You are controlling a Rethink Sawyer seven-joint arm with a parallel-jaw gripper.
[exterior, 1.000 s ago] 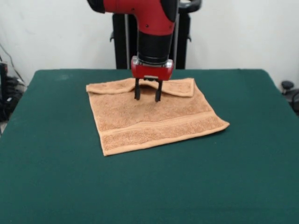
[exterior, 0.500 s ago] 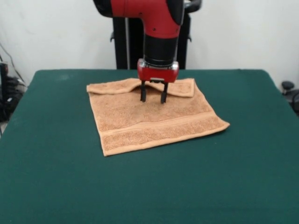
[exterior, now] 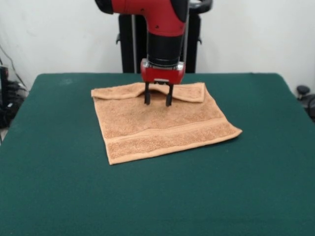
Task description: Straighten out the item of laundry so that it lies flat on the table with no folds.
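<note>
The orange-tan terry towel (exterior: 157, 125) lies on the dark green table (exterior: 157, 196), a little beyond the middle. Its near part lies flat, with a woven band across it. Its far edge is folded over toward me into a strip (exterior: 189, 92) that runs along the far side. My gripper (exterior: 158, 102) hangs from the red and black arm over the middle of that folded strip. Its two dark fingers (exterior: 146, 98) stand apart and point down, with the tips at or just above the cloth. Nothing is held between them.
The black pedestal (exterior: 128, 39) stands behind the table's far edge. Dark equipment (exterior: 7, 98) sits off the table's left side, and a dark object (exterior: 304, 93) sits off its right side.
The gripper shifted slightly to the right half a second ago and has come back to the left, staying over the folded far edge. The towel has not moved.
</note>
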